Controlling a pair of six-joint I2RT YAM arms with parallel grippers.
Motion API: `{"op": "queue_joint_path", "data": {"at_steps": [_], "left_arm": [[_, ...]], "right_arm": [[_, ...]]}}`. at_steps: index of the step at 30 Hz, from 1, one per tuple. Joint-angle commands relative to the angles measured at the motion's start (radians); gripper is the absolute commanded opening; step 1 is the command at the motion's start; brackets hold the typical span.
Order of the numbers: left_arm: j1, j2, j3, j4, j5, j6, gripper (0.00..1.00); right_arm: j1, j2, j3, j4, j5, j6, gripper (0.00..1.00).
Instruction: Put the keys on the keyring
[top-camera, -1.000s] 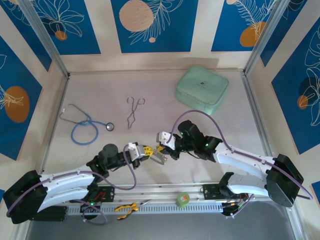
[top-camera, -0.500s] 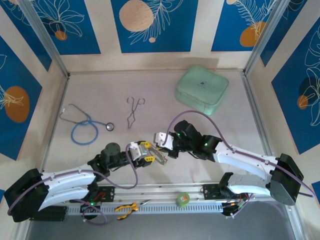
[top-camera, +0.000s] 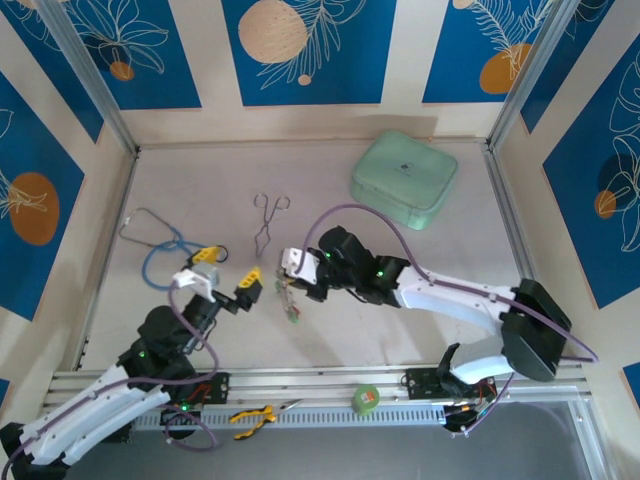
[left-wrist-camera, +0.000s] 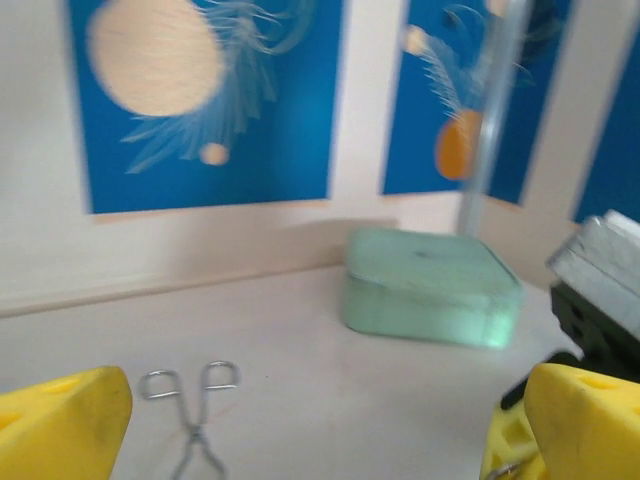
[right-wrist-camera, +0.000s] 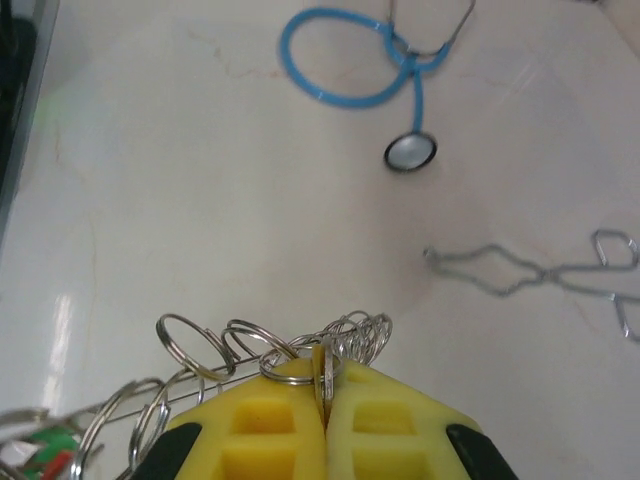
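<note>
We record the following on the table (top-camera: 200, 180).

1. Right gripper (right-wrist-camera: 323, 378): we find its yellow fingers pressed together on the keyring (top-camera: 287, 297), which it holds up over the middle of the table. In the right wrist view a row of small split rings stands just above the fingertips, strung along thin wire.
2. Keys (top-camera: 293, 316): a small cluster hanging from the keyring just below the right gripper. We see green and red heads, but we cannot tell how many keys there are.
3. Left gripper (top-camera: 229, 265): jaws spread wide with nothing between them. It is above the left half of the table, apart from the keyring and near the stethoscope.
4. Stethoscope (top-camera: 160, 250): blue tubing, lying toward the left edge.
5. Forceps (top-camera: 268, 222): steel, lying flat between the middle and the far edge.
6. Green case (top-camera: 404, 180): soft-cornered, resting in the far right corner.
</note>
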Motion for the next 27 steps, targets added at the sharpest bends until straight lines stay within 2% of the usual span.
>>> {"op": "queue_joint_path", "data": {"at_steps": [1,4,8,17,23,25,27], "left_arm": [[0.001,-0.026,0.058,-0.170,-0.222,-0.060,1.00],[0.001,0.042,0.081,-0.166,-0.271,-0.060,1.00],[0.004,0.174,0.110,-0.152,-0.309,-0.041,1.00],[0.044,0.389,0.139,-0.059,-0.303,-0.015,1.00],[0.094,0.479,0.141,-0.033,-0.274,-0.035,1.00],[0.120,0.502,0.139,-0.038,-0.250,-0.037,1.00],[0.152,0.523,0.141,-0.047,-0.231,-0.043,1.00]], "right_arm": [[0.007,0.096,0.062,0.176,-0.012,0.098,0.00],[0.009,0.193,0.072,0.217,0.015,0.152,0.00],[-0.019,0.248,0.026,0.171,0.083,0.124,0.00],[-0.054,0.178,-0.054,-0.170,0.302,-0.106,0.00],[-0.068,0.180,-0.079,-0.332,0.424,-0.143,0.00],[-0.075,0.186,-0.097,-0.360,0.462,-0.147,0.05],[-0.089,0.179,-0.121,-0.376,0.488,-0.149,0.14]]}}
